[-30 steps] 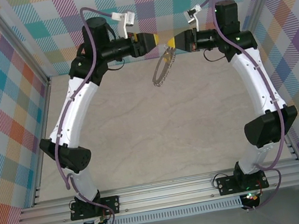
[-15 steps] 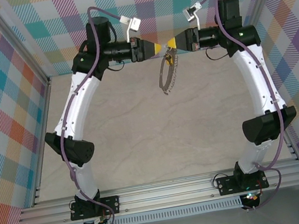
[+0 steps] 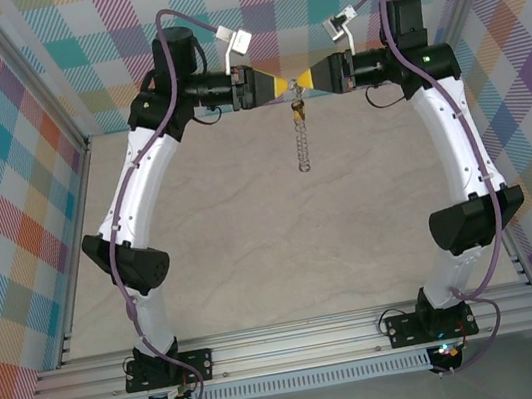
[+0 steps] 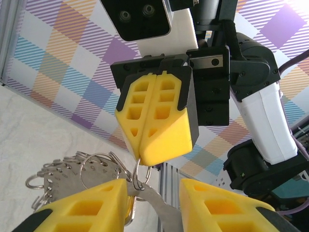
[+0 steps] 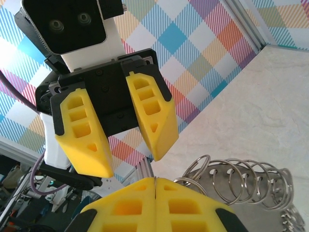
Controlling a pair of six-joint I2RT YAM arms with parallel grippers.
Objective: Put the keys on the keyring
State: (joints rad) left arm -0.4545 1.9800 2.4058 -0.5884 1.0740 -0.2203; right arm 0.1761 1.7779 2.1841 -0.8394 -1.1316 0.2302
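2 grippers meet tip to tip at the back of the table [image 3: 253, 242] in the top view, the left gripper [image 3: 282, 87] and right gripper [image 3: 305, 80] both held level. The keyring [image 3: 303, 143] hangs straight down from where they meet, seen edge-on as a thin grey chain-like strip clear of the table. A small gold-and-dark bit near its top looks like the key [image 3: 298, 106], too small to be sure.

Left wrist view: the left gripper [image 4: 153, 187] has its 2 yellow fingers apart, with a flat metal piece in the gap that neither finger clamps. The right gripper [image 4: 143, 160] is closed, pinching 1 small wire loop at its tip. The keyring [image 4: 67, 171] sags to the left, its rim crowded with small loops.

Right wrist view: the right gripper [image 5: 155, 181] is closed, the keyring [image 5: 246, 181] fanning out beside it as a row of wire loops. The left gripper [image 5: 131, 163] faces it with a clear gap between its fingers.
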